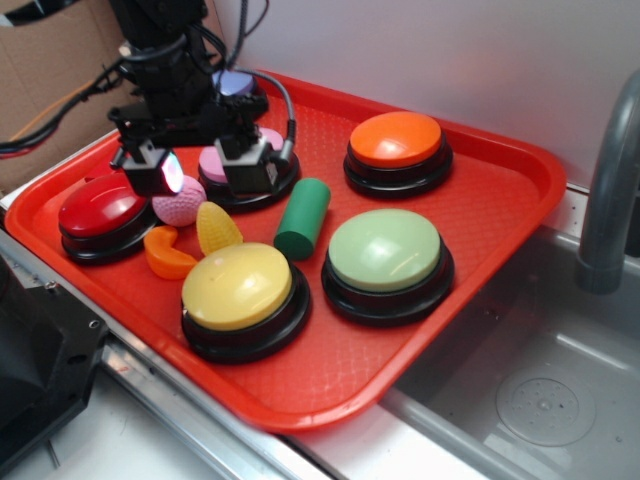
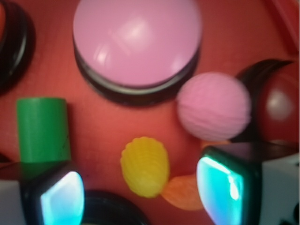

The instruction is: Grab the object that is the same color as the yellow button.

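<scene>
Gripper (image 1: pixel 205 170) spread wide above the left part of the red tray (image 1: pixel 500 215), holding nothing, fingers apart in the wrist view with lit pads (image 2: pixel 63 199) at either lower corner. Yellow corn-cob toy (image 1: pixel 216 228) lying on the tray floor below and between the fingers, touching neither, just behind the yellow button (image 1: pixel 240 290) at the front edge. Orange crescent toy (image 1: pixel 167 253) right beside the corn, toward the left edge, overlapping it in the wrist view. Pink dimpled ball (image 1: pixel 180 202) just behind those two, against the red button (image 1: pixel 102 212) at the left edge. Pink button (image 2: pixel 137 42) farther back, under the arm. Green cylinder (image 1: pixel 303 217) near the tray's middle, lying on its side. Pale-green button (image 1: pixel 388 258) right of the yellow one; orange button (image 1: pixel 397 148) toward the back right corner.
</scene>
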Controlling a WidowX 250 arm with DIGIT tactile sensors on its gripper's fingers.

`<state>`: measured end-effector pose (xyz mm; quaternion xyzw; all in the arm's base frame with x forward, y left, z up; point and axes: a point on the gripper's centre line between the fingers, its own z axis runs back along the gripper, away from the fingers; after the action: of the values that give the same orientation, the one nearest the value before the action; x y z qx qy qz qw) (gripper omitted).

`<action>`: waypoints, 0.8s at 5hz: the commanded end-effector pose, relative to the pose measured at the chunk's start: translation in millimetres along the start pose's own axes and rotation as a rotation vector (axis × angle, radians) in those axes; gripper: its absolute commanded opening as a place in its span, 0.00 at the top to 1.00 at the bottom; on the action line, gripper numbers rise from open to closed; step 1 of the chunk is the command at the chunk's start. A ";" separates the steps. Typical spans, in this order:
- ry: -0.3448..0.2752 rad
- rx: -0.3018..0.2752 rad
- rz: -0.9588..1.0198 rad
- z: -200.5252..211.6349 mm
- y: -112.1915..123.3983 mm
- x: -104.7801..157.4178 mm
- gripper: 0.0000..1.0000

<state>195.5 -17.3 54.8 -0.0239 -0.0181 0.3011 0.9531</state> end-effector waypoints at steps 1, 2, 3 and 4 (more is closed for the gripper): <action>0.004 0.023 -0.011 -19.3 3.9 2.1 0.00; -0.001 0.015 -0.006 -25.0 4.4 -1.1 0.11; 0.003 0.015 -0.002 -25.2 5.3 -3.1 0.97; -0.012 0.000 -0.006 -20.6 4.9 -2.8 1.00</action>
<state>187.5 -15.6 28.8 -0.0136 -0.0071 0.3054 0.9521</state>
